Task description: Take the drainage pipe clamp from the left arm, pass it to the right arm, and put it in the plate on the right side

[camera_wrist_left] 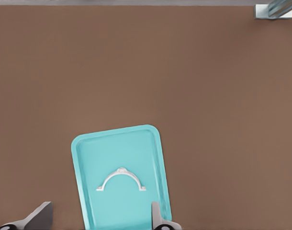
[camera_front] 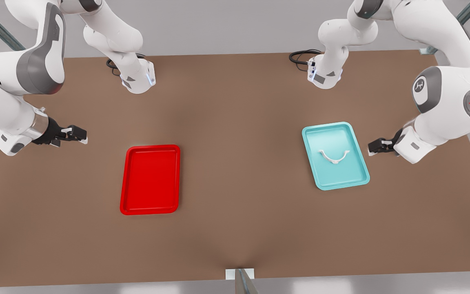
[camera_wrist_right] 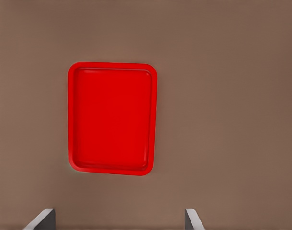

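The white C-shaped drainage pipe clamp (camera_front: pixel 334 161) (camera_wrist_left: pixel 121 170) lies flat in a teal tray (camera_front: pixel 341 177) (camera_wrist_left: pixel 112 148) on the front view's right. My left gripper (camera_front: pixel 371 147) (camera_wrist_left: pixel 102 207) hovers open just beside that tray's outer edge, holding nothing. The red plate (camera_front: pixel 150 179) (camera_wrist_right: pixel 111 117) sits empty on the front view's left. My right gripper (camera_front: pixel 80 134) (camera_wrist_right: pixel 118 212) hangs open above the table, off the plate's far outer corner, also holding nothing.
Both arm bases (camera_front: pixel 137 77) (camera_front: pixel 324 73) stand at the back of the brown table with black cables beside them. A small metal bracket (camera_front: pixel 240 274) (camera_wrist_left: pixel 273 9) sits at the table's front edge. Bare tabletop lies between the two trays.
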Robot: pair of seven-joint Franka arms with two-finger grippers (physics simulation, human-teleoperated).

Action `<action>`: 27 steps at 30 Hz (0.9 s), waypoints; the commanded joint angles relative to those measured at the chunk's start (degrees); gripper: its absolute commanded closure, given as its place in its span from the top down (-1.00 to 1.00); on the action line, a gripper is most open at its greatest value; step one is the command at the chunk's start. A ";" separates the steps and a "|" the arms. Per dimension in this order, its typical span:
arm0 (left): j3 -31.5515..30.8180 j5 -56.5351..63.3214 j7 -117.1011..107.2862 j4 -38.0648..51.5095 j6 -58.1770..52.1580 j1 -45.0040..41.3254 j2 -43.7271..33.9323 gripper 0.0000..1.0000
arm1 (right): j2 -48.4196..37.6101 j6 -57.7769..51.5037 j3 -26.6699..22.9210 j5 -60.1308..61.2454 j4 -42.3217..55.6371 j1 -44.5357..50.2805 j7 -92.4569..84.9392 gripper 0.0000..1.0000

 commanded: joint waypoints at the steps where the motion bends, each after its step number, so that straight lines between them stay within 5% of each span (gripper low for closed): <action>1: -0.08 1.82 6.28 -0.03 1.21 0.06 0.06 1.00 | -0.06 -0.01 0.00 0.05 0.03 0.07 -2.01 1.00; 4: -0.08 1.38 6.46 -1.43 0.51 -1.00 1.20 1.00 | -0.06 0.08 0.00 0.05 0.03 -0.02 -2.01 1.00; 8: 0.19 0.15 6.37 -33.60 25.29 -1.00 -7.85 1.00 | -0.06 0.08 0.00 0.05 0.03 -0.02 -2.01 1.00; 13: 0.71 -2.14 6.19 -55.57 51.83 1.73 -10.23 1.00 | -0.06 -0.01 0.00 0.05 -0.06 -0.02 -2.27 1.00; 18: 0.80 -2.14 11.29 -66.65 67.13 2.69 -9.08 1.00 | -0.06 -0.01 -0.09 0.05 -0.06 -0.02 -2.18 1.00; 27: 0.80 -2.05 30.71 -67.27 75.39 5.68 -1.00 1.00 | 0.03 -0.01 -0.35 0.05 -0.15 -0.02 -2.36 1.00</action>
